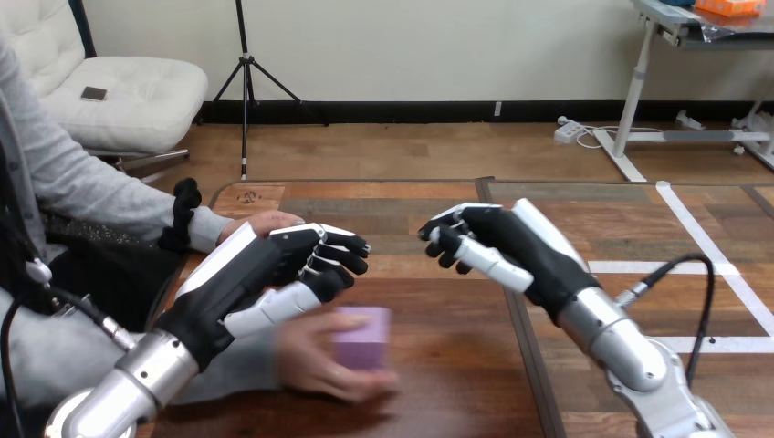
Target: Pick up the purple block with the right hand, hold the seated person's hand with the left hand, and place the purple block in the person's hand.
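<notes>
The purple block (362, 336) lies in the person's hand (315, 365), low over the table near its front edge. My left hand (274, 269) hovers just above and behind that hand, its fingers curled on nothing; I cannot tell if its thumb touches the person's wrist. A second hand of the person (266, 222) rests flat on the table behind my left hand. My right hand (497, 242) hangs in the air to the right of the block, well apart from it, fingers curled and empty.
The wooden table (438, 365) stretches between my two hands. A seam (520, 338) runs front to back under my right forearm. The person sits at the left side, with both forearms reaching in over the table's left edge.
</notes>
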